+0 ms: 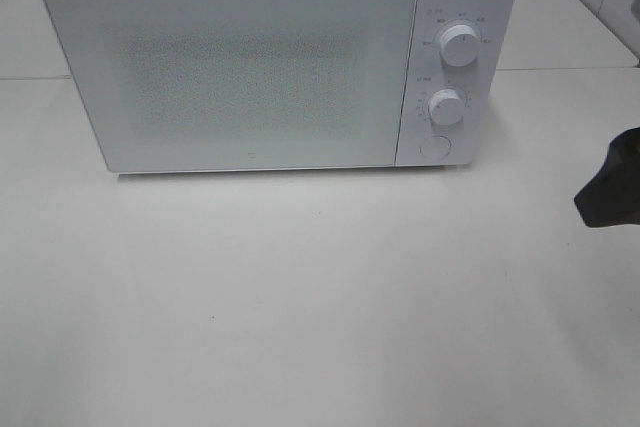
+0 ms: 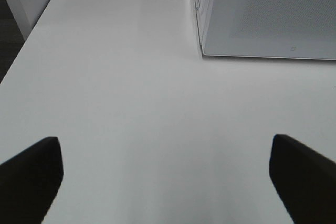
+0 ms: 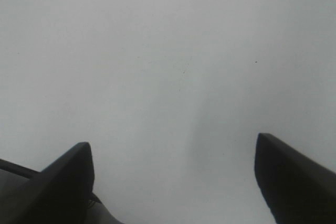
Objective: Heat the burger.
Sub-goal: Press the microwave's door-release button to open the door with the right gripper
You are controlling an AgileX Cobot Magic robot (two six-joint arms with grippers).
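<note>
You had no burger in sight in any of the three views. The bench (image 1: 300,297) in front of the microwave (image 1: 230,62) was bare. The microwave door (image 1: 235,67) was shut and its dotted window too pale to see through. My guess is the burger sat behind that door, but the pictures could not confirm it.

Your left tool (image 2: 164,148) stood wide, with nothing between its fingers. It hung over the bench towards the left edge, facing the microwave's front left corner. Your right tool (image 3: 172,145) was also wide and empty, looking down on plain bench. From the high camera only a dark piece of it showed at the bench's right edge, level with the microwave's foot.

What mattered for your coming move was where the controls lay. The control panel (image 1: 452,77) ran down the right side of the microwave front. It carried the upper knob (image 1: 459,44), the lower knob (image 1: 446,106) beneath it, and the round button (image 1: 435,145) at the bottom. All three lay to the left of your right tool and farther back on the bench. Your left tool would have had to cross the whole door to reach them.

So your right arm was the nearer one, whether the step called for a knob or the button. Either knob would want a narrower opening than you had.
</note>
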